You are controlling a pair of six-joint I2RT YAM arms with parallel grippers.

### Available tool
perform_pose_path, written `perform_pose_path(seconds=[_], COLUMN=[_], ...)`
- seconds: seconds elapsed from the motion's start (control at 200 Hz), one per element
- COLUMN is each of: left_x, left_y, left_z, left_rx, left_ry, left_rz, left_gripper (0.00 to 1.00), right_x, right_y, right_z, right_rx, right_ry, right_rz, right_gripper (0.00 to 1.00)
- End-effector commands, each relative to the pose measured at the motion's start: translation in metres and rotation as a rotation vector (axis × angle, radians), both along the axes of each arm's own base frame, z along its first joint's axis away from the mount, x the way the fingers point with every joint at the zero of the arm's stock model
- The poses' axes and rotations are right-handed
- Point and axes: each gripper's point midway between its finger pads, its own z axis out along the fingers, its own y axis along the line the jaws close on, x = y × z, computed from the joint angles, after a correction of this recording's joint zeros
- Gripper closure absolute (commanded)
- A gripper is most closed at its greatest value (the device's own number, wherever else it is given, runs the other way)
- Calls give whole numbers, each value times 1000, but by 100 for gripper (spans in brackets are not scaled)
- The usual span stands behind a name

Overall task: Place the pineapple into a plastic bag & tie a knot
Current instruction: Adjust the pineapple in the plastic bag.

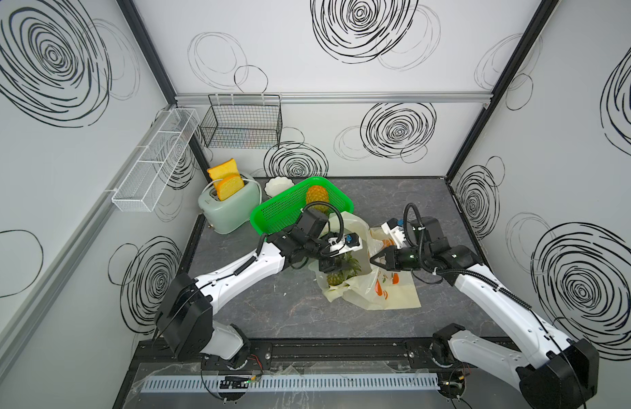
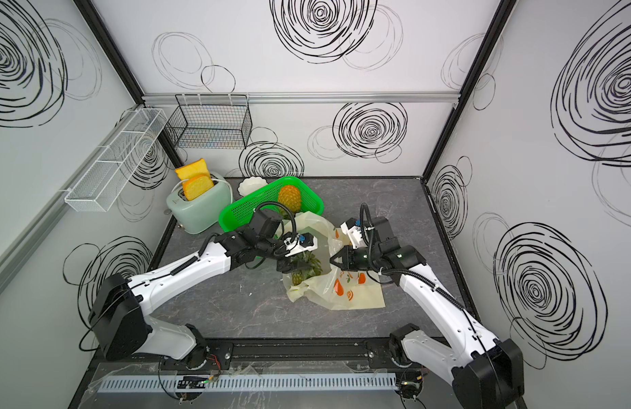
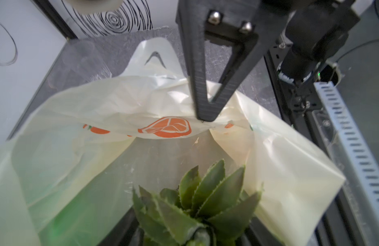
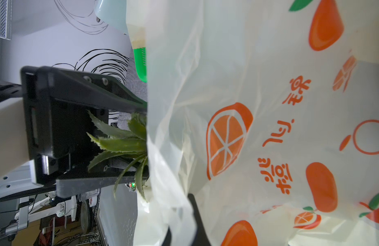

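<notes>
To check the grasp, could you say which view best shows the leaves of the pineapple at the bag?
Left wrist view: the leaves are close and sharp. The right wrist view shows them sideways, partly behind the bag; both top views show them small.

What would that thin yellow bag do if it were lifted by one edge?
Probably flops: the plastic bag sags in creases around where the right tool pinches its rim. Likely very light, since the film is thin and translucent.
</notes>
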Motion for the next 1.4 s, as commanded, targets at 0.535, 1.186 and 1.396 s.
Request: perform_pose_path(seconds=[0.535, 1.186, 1.396], left_x=[25, 49, 38], left_y=[9, 61, 34], left_z=[97, 115, 87], left_rx=[-366, -1225, -1241], left_ry=[-29, 562, 781], left_rz=[282, 843, 861], left_gripper=[100, 100, 100], right_x=[-4, -3, 0], right_y=[3, 12, 15], right_z=[30, 48, 51], right_rx=[56, 142, 154], right_ry=[-28, -24, -25], right_rz=[8, 12, 15], right_gripper=[100, 100, 100])
